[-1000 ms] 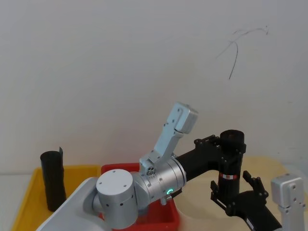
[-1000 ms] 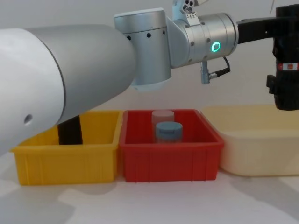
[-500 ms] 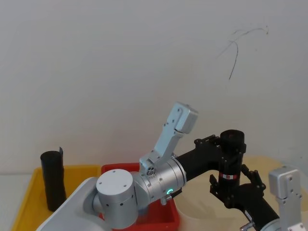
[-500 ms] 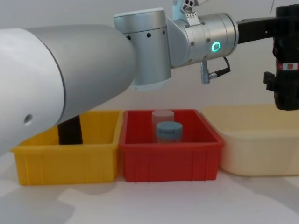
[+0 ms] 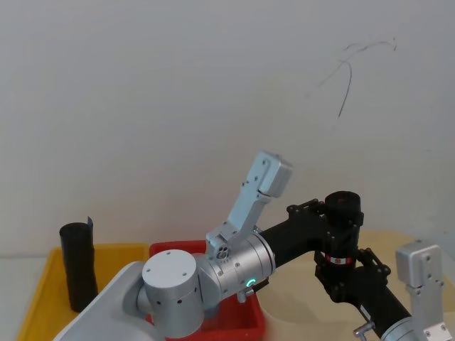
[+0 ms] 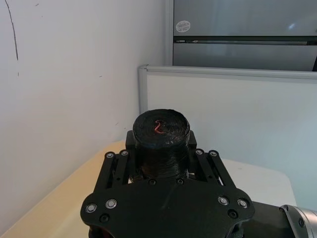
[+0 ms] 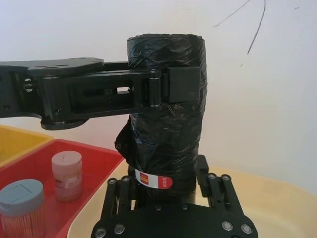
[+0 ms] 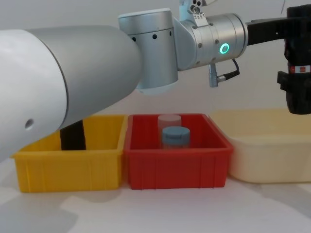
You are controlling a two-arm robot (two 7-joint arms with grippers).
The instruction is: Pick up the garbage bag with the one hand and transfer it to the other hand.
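Observation:
The garbage bag [image 5: 343,227] is a black roll with a red-and-white label band, held upright in the air above the cream bin [image 8: 267,155]. My left gripper [image 5: 334,217] reaches in from the left and is shut on the roll's upper part [image 7: 166,119]. My right gripper [image 5: 346,273] comes up from below at the right. It is open, and its fingers [image 7: 202,168] stand close on either side of the roll's lower part at the label. From the left wrist view the roll's top [image 6: 162,131] sits between the left gripper's jaws.
A red bin [image 8: 175,165] in the middle holds a blue-lidded jar [image 8: 175,137] and a pale jar [image 8: 169,121]. At the left, a yellow bin [image 8: 68,165] holds a taller crinkled black roll [image 5: 78,266]. A white wall stands close behind.
My right gripper has risen and moved in, so its fingers now flank the roll's lower part. The left gripper and the roll have stayed still.

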